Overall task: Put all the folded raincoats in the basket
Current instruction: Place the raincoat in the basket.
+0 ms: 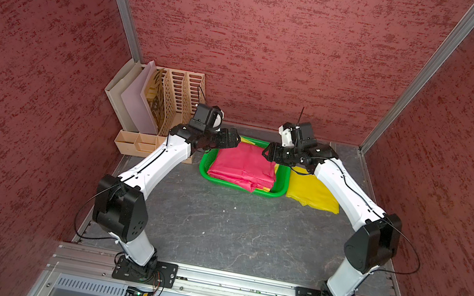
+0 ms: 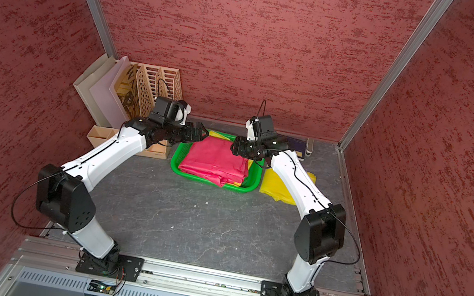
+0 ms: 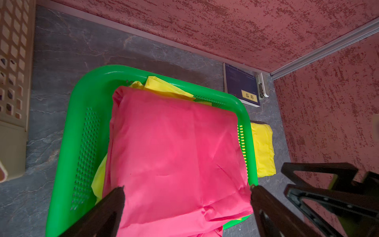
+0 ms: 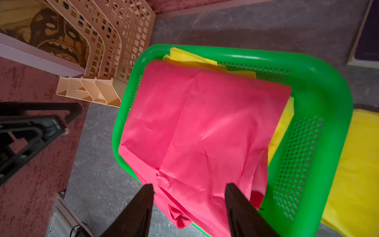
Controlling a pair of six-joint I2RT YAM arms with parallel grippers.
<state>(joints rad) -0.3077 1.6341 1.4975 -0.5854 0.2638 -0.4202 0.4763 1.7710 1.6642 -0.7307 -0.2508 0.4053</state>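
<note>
A folded pink raincoat (image 1: 244,165) (image 2: 215,160) lies in the bright green basket (image 1: 204,167) (image 2: 175,161) on top of a yellow raincoat (image 3: 164,86). Its near corner droops over the basket's front rim. My left gripper (image 1: 234,143) (image 3: 187,187) hovers at the basket's far left corner, jaws wide apart, holding nothing. My right gripper (image 1: 265,152) (image 4: 189,184) hovers at the far right corner, also open. In both wrist views the pink raincoat (image 3: 174,143) (image 4: 194,123) lies below the fingers, and the green basket (image 3: 67,143) (image 4: 328,92) frames it.
Another folded yellow raincoat (image 1: 312,191) lies on the table right of the basket, partly under my right arm. A beige slotted file organizer (image 1: 172,94) stands at the back left. A dark blue book (image 3: 241,84) lies against the back wall. Red walls close in three sides.
</note>
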